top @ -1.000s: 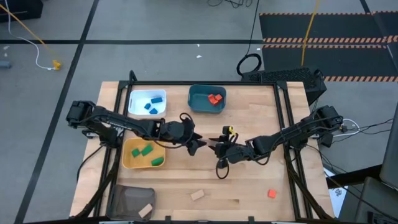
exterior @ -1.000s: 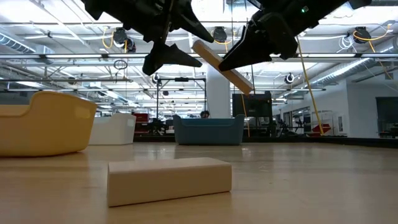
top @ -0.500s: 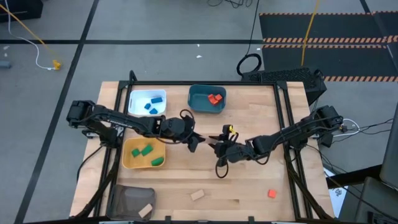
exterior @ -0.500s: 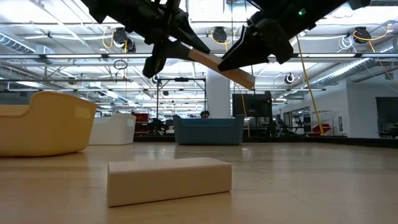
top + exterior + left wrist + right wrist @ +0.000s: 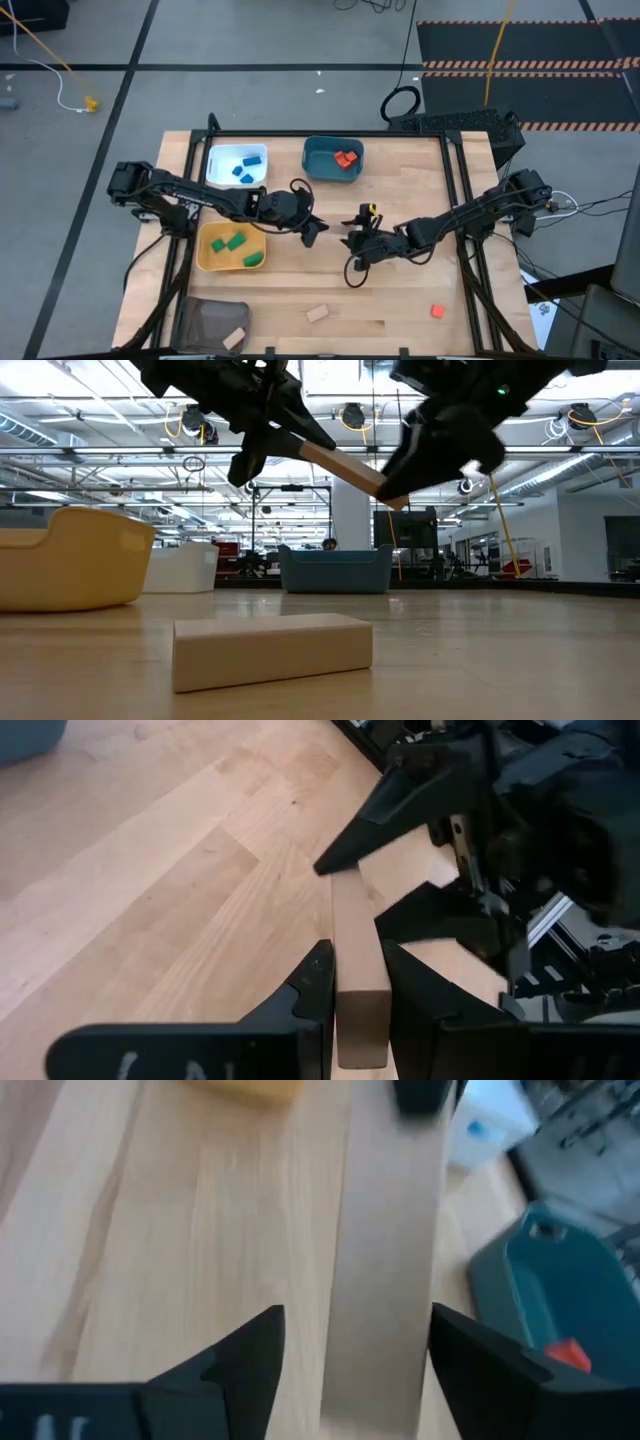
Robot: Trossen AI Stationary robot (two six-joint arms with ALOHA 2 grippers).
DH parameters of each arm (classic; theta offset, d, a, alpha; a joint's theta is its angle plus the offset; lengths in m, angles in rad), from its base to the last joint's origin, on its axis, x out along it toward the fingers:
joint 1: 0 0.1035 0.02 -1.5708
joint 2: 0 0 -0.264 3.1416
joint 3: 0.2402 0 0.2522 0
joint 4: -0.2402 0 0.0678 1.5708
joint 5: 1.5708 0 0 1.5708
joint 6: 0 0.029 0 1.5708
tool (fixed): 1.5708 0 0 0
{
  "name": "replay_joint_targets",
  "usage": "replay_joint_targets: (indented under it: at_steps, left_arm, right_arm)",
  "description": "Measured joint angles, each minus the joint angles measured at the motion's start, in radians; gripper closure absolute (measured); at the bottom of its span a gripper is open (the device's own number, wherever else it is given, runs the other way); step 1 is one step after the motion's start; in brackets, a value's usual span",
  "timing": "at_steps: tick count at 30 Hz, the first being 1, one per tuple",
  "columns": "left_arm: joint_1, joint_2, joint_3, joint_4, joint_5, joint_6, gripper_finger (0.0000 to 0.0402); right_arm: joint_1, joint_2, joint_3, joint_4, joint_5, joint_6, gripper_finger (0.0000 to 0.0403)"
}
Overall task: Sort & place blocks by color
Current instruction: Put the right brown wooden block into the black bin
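A long tan block (image 5: 343, 465) hangs above the table's middle, with my left gripper (image 5: 312, 228) shut on its left end. My right gripper (image 5: 352, 233) is open, and its fingers stand on either side of the block's other end (image 5: 385, 1260) with a gap showing. Blue blocks lie in the white tray (image 5: 222, 172), red ones in the teal tray (image 5: 318, 160) and green ones in the yellow tray (image 5: 212, 258). A red block (image 5: 437, 311) and a short tan block (image 5: 317, 313) lie on the table near its front edge. My left gripper pinches the tan block's left end (image 5: 358, 995) between its two fingers, one on each long side. The fingers (image 5: 312, 988) slant down from the table's left and lie along the block. The block is lifted clear, its free end slanting down toward my right gripper.
A dark mesh basket (image 5: 200, 320) with a tan piece in it stands at the near left corner. The short tan block (image 5: 272, 650) lies close in front of the low camera. Bare tabletop lies between the trays and the table's right edge.
My left gripper has shut on the tan block's left end and taken hold of it. After that my right gripper has opened and let go of the other end. The block has stayed in the air and now slants less steeply.
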Motion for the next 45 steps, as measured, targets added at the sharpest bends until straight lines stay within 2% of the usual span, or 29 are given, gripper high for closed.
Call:
replay_joint_targets:
  at_steps: [4,9,14,18,22,30,36,40,45]
  left_arm:
    - [0.008,0.000,0.000,0.003,0.007,0.017,0.0344]
    - [0.036,-0.005,0.000,-0.044,0.062,0.024,0.0344]
    - [0.055,-0.037,-0.001,-0.112,0.211,0.023,0.0344]
    - [0.018,-0.102,-0.001,-0.177,0.317,-0.003,0.0344]
    - [-0.070,-0.197,0.000,-0.301,0.326,-0.086,0.0344]
    - [-0.371,-0.351,0.000,-0.480,0.102,-0.336,0.0344]
    - [-0.595,-0.401,0.000,-0.680,-0.012,-0.634,0.0344]
    - [-0.685,-0.411,0.000,-0.773,0.032,-0.808,0.0344]
    - [-0.791,-0.416,0.000,-0.751,0.108,-0.871,0.0344]
  right_arm:
    - [0.022,-0.064,0.001,-0.166,-0.006,0.121,0.0162]
    - [0.056,-0.207,0.002,-0.387,-0.036,0.438,0.0169]
    - [0.083,-0.302,-0.001,-0.517,-0.243,0.729,0.0184]
    - [0.126,-0.320,-0.046,-0.507,-0.392,0.869,0.0190]
    - [0.175,-0.318,-0.117,-0.474,-0.432,0.974,0.0192]
    - [0.222,-0.316,-0.265,-0.392,-0.451,1.187,0.0192]
    - [0.225,-0.316,-0.285,-0.322,-0.466,1.244,0.0193]
    - [0.225,-0.316,-0.285,-0.203,-0.442,1.185,0.0193]
    - [0.229,-0.316,-0.285,-0.091,-0.388,1.129,0.0193]
